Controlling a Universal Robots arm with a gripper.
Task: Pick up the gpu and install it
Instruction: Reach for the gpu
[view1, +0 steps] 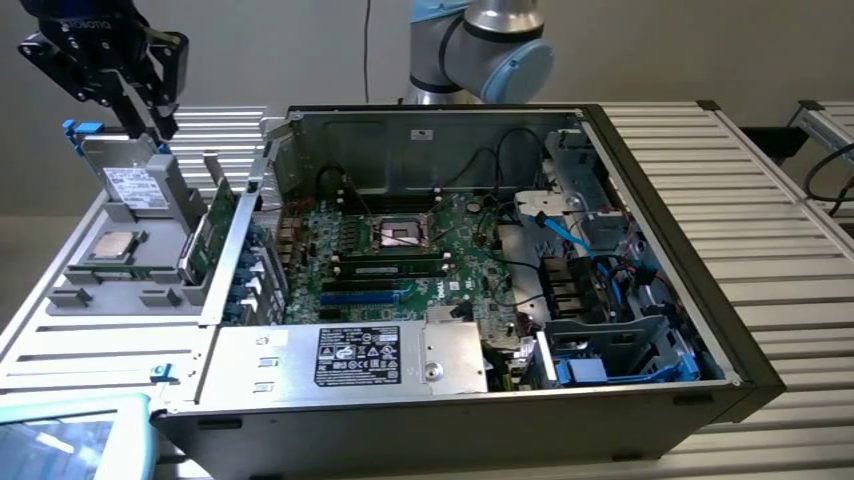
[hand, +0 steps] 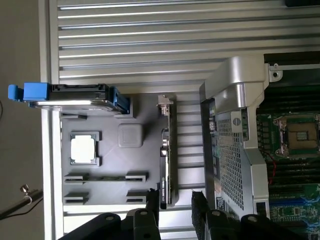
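gripper (hand: 173, 199): was released, jaws apart, holding nothing.
gpu (hand: 165, 160): stood on edge in the grey tray (hand: 105, 165), beneath the gripper, nearer one finger.
doing it well: the gap probably needed centring over the card before a straight descent.
unclear: the card's faces, seen edge-on; its slot in the computer case (view1: 387, 150).

Graphics card (view1: 211, 240): was green on its board face, black along its edge.
Gripper (hand: 174, 207): was black.
Tray (hand: 107, 165): was plain matte grey.
Drive (hand: 75, 97): was silver, with bright blue clips at its ends.
Chip (hand: 82, 149): was pale silver.
Motherboard (view1: 400, 250): was green, with black and blue slots.
Case (view1: 694, 330): was black outside, bare grey metal inside.
Power box (view1: 267, 360): was silver, with a black label printed in white.
Table (hand: 150, 30): was pale silver, ribbed in parallel lines.
Arm (view1: 487, 45): was silver with light blue caps.
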